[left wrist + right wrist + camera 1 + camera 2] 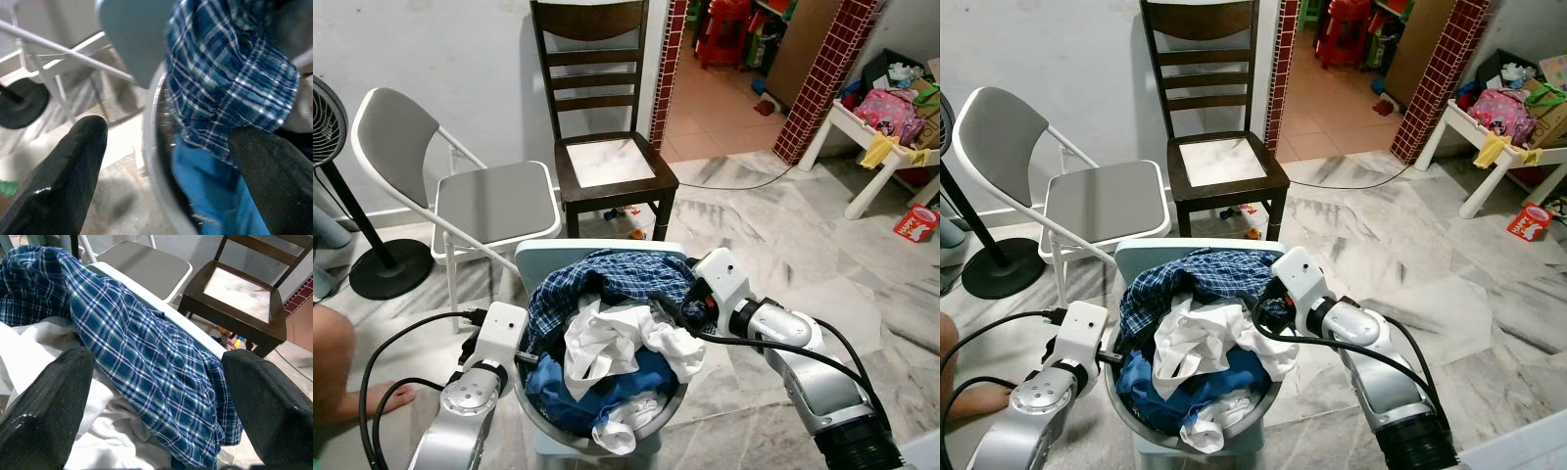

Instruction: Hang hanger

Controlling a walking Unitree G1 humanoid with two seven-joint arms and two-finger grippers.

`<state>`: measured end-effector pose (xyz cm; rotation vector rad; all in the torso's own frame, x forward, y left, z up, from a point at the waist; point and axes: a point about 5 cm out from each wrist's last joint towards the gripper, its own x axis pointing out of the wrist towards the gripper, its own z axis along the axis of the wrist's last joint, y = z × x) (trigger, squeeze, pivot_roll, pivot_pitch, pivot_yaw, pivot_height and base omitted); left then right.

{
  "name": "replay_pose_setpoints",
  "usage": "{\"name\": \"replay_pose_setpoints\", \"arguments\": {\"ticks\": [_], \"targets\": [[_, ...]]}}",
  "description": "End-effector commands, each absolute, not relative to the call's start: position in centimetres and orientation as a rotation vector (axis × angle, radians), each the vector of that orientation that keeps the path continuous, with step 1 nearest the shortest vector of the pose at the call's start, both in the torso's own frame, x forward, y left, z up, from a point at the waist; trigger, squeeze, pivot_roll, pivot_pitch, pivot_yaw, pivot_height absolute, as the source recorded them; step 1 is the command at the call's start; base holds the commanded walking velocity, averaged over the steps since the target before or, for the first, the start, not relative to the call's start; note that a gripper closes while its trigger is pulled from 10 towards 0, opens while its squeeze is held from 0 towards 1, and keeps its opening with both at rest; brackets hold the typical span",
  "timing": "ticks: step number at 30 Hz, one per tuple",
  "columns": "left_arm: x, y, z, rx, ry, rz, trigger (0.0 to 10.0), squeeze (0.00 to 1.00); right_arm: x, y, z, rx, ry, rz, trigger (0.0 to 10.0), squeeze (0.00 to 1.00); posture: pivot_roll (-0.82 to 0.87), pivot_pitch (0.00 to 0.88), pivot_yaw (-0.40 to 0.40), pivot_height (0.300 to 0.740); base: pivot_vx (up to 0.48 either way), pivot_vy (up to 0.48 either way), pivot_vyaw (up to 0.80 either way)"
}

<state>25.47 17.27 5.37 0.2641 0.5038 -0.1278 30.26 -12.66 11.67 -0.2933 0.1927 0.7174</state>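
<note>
Two silver arms flank a round metal basin [530, 416] heaped with crumpled laundry: a blue plaid shirt [607, 279] draped over the top, a wrinkled white garment [607, 338] below it, plain blue cloth [558, 387] underneath. The basin sits on a pale blue plastic stool [548, 257]. The left claw [166, 161] is released, its glossy black fingers [63, 171] straddling the basin's thin steel rim. The right claw [156, 396] is spread wide over the plaid fabric, grasping nothing. I cannot make out any hanger among the clothes. Behind stand a dark wooden ladder-back chair [607, 117] and a grey folding chair [494, 201] with white tube legs, on veined marble floor [773, 225].
</note>
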Motion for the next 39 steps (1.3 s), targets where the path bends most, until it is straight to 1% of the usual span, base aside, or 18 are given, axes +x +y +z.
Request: {"name": "replay_pose_setpoints", "arguments": {"ticks": [1, 5, 7, 8, 11, 19, 24, 30, 39], "targets": [[25.5, 16.6, 5.4, 0.259, 0.497, -0.159, 10.0, 0.0, 30.2, -13.2, 12.0, -0.299, 0.186, 0.703, 10.0, 0.0, -0.04, 0.102, -0.064, 0.74, 0.0, 0.0, 0.0], [25.4, 15.0, 6.3, 0.242, 0.472, -0.226, 10.0, 0.0, 30.2, -13.0, 12.0, -0.299, 0.187, 0.706, 10.0, 0.0, -0.04, 0.102, -0.065, 0.74, 0.0, 0.0, 0.0], [25.4, 14.7, 6.4, 0.24, 0.468, -0.239, 10.0, 0.0, 30.2, -13.0, 12.0, -0.299, 0.187, 0.706, 10.0, 0.0, -0.04, 0.102, -0.065, 0.74, 0.0, 0.0, 0.0], [25.1, 13.8, 6.8, 0.232, 0.465, -0.289, 10.0, 0.0, 30.2, -13.0, 11.9, -0.3, 0.187, 0.708, 10.0, 0.0, -0.04, 0.099, -0.065, 0.74, 0.0, 0.0, 0.0], [24.7, 13.3, 7.3, 0.225, 0.455, -0.307, 10.0, 0.0, 30.3, -13.0, 11.9, -0.301, 0.187, 0.707, 10.0, 0.0, -0.04, 0.099, -0.065, 0.74, 0.0, 0.0, 0.0], [23.7, 14.5, 5.9, 0.221, 0.537, -0.269, 10.0, 0.0, 30.4, -12.7, 11.9, -0.298, 0.184, 0.713, 10.0, 0.0, -0.03, 0.094, -0.062, 0.74, 0.0, 0.0, 0.0], [22.8, 14.8, 5.5, 0.158, 0.584, -0.24, 10.0, 0.0, 30.4, -12.9, 11.9, -0.301, 0.186, 0.712, 10.0, 0.0, -0.03, 0.09, -0.061, 0.74, 0.0, 0.0, 0.0], [22.5, 15.5, 5.2, 0.161, 0.594, -0.221, 10.0, 0.0, 30.5, -12.9, 12.0, -0.301, 0.183, 0.711, 10.0, 0.0, -0.03, 0.09, -0.061, 0.74, 0.0, 0.0, 0.0], [22.1, 17.4, 5.7, 0.218, 0.574, -0.106, 10.0, 0.0, 30.3, -13.0, 11.8, -0.299, 0.191, 0.708, 10.0, 0.0, -0.02, 0.1, -0.062, 0.74, 0.0, 0.0, 0.0]]}}
